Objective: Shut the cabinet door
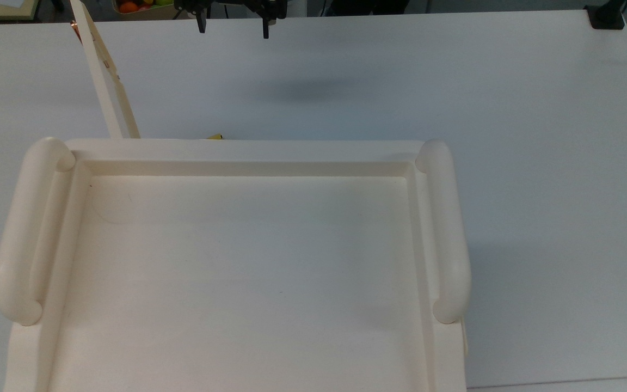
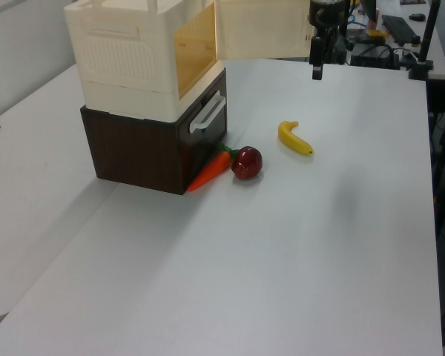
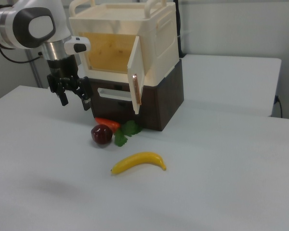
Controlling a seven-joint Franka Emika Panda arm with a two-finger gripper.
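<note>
— Where's the cabinet door right now?

— Swung wide open from the cabinet, standing out from its front so the yellowish inside shows. In the top view the cabinet door is a thin slat running away from the cabinet's front edge, near the top view's left corner.

— And the gripper?

— Up in the air in front of the cabinet, above the table, touching nothing. Its two fingers stand apart and hold nothing. In the right view it hangs on the side of the cabinet's opening away from the door.

— Anything else near the cabinet?

— A carrot lies against the dark drawer unit under the cabinet, an apple touches the carrot, and a banana lies farther out from the cabinet.
</note>
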